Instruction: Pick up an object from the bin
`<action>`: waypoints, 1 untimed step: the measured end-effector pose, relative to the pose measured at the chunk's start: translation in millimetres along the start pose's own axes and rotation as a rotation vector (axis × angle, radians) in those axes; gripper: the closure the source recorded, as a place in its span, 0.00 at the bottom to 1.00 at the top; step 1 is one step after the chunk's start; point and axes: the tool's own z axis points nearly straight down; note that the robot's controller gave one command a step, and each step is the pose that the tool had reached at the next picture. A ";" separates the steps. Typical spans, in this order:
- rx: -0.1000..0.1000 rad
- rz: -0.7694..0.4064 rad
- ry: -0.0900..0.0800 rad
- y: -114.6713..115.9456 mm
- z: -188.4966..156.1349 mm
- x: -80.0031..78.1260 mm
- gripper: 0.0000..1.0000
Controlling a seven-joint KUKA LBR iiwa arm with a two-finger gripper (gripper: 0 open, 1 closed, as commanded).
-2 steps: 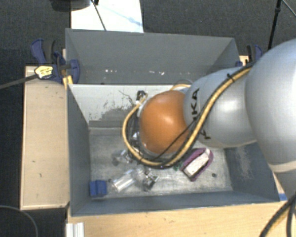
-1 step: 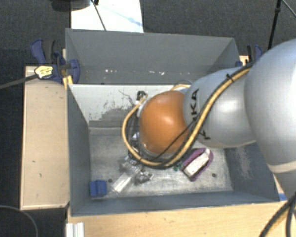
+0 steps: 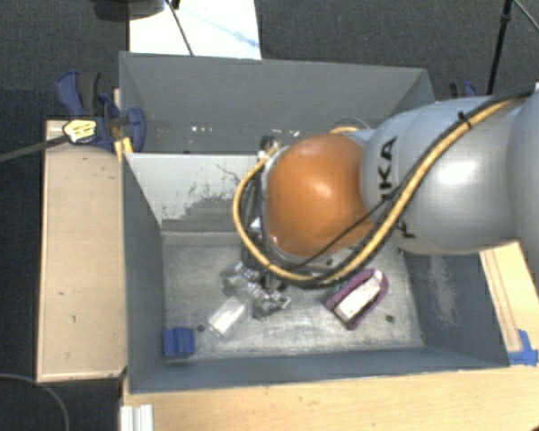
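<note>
Orange cover point(image 3: 316, 206) masks whether the gripper point(image 3: 259, 293) is open; best centre it on the clear piece point(image 3: 226, 316) left of the purple case point(image 3: 357, 296)

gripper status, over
Gripper low, mid grey metal bin. Pale clear plastic piece beside it. Purple-and-white flat case and small blue block lie apart.

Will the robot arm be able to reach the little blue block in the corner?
Probably yes. The blue block lies alone on the floor, nothing on top, though the bin walls beside it may crowd the arm.
</note>
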 end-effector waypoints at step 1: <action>-0.003 0.009 0.003 -0.4 -5.8 -1.0 1.00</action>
